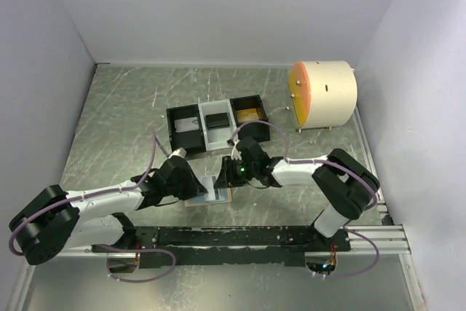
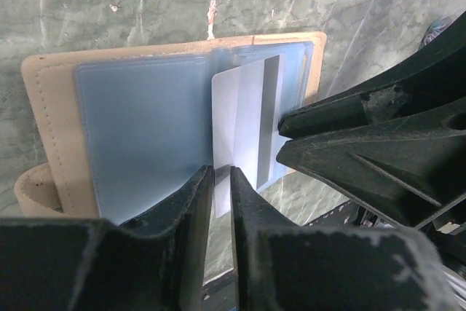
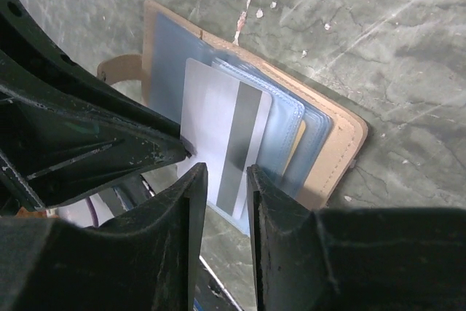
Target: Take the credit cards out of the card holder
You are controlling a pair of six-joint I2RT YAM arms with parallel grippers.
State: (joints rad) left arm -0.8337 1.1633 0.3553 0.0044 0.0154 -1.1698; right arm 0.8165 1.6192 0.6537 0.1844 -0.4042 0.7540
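The card holder lies open on the table, tan outside, pale blue slots inside. A silver-grey credit card with a dark stripe sticks halfway out of a slot. My left gripper stands over the card's near left corner, jaws a narrow gap apart, the corner showing through the gap. My right gripper is open over the card's other end. Its fingertips reach the card's right edge. Seen from above, both grippers meet over the holder.
A three-compartment black-and-white tray sits behind the holder, with a gold card in its right bin. A cream drum with an orange face stands at the back right. White walls close three sides.
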